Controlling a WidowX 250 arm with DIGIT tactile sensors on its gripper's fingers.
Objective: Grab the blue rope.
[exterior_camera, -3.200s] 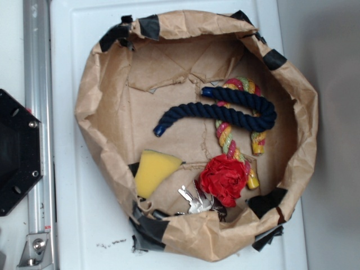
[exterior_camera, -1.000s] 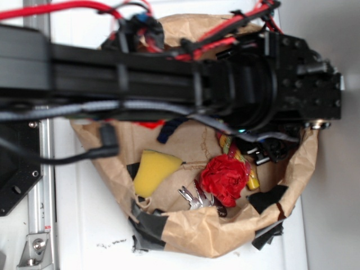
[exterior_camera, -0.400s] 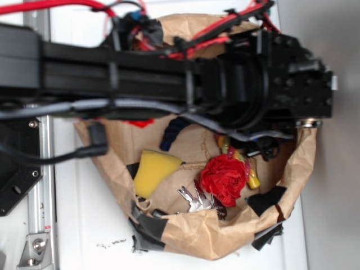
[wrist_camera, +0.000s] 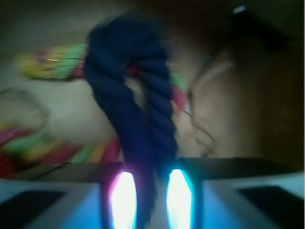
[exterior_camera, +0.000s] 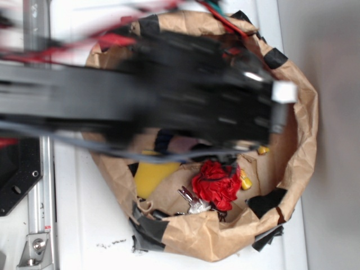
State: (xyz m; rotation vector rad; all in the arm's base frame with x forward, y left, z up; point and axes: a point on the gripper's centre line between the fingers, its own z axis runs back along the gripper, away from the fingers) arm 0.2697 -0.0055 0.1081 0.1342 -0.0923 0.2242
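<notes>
The blue rope (wrist_camera: 143, 119) is a thick navy twisted rope. In the wrist view it runs as a doubled loop away from my gripper (wrist_camera: 150, 191), whose glowing pads (wrist_camera: 125, 195) stand apart on either side of it, so the gripper is not shut on the rope. In the exterior view my blurred black arm (exterior_camera: 197, 90) covers the gripper and most of the rope. Only a dark blue bit (exterior_camera: 163, 139) shows below the arm.
Everything lies inside a crumpled brown paper bag (exterior_camera: 298, 112) with black tape on its rim. A red-yellow-green rope (wrist_camera: 57, 64) lies behind the blue one. A yellow sponge (exterior_camera: 152, 177), a red cloth (exterior_camera: 216, 183) and keys (exterior_camera: 194, 202) sit at the bag's near side.
The arm has swung left and is motion-blurred. The visible end of the blue rope has shifted left with it, and the red cloth has moved slightly left.
</notes>
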